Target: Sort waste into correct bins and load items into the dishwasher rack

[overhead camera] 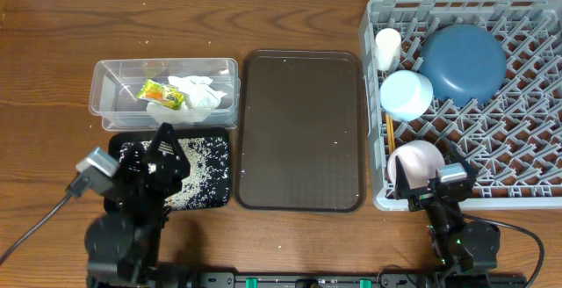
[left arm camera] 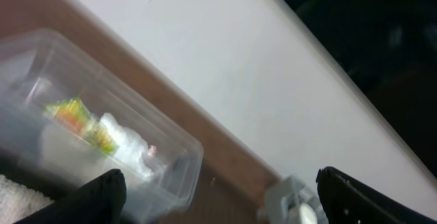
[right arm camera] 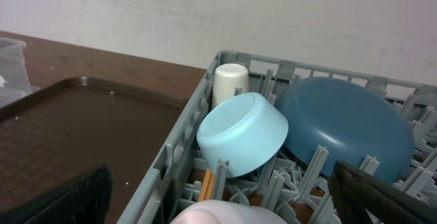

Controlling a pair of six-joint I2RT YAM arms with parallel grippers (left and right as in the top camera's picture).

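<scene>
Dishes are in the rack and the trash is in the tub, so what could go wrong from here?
1. The open left end effector hangs over the black tray; a low sweep could scatter the rice.
2. The open right end effector sits beside the white bowl at the rack's near edge; swinging out could knock it.
3. The light-blue bowl leans tilted on the pegs; a jolt might tip it.

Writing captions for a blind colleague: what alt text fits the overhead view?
A grey rack at right holds a dark-blue dish, light-blue bowl, white bowl, white cup and chopsticks. Left of a brown tray, a clear tub holds a napkin and wrapper; a black tray holds rice.
</scene>
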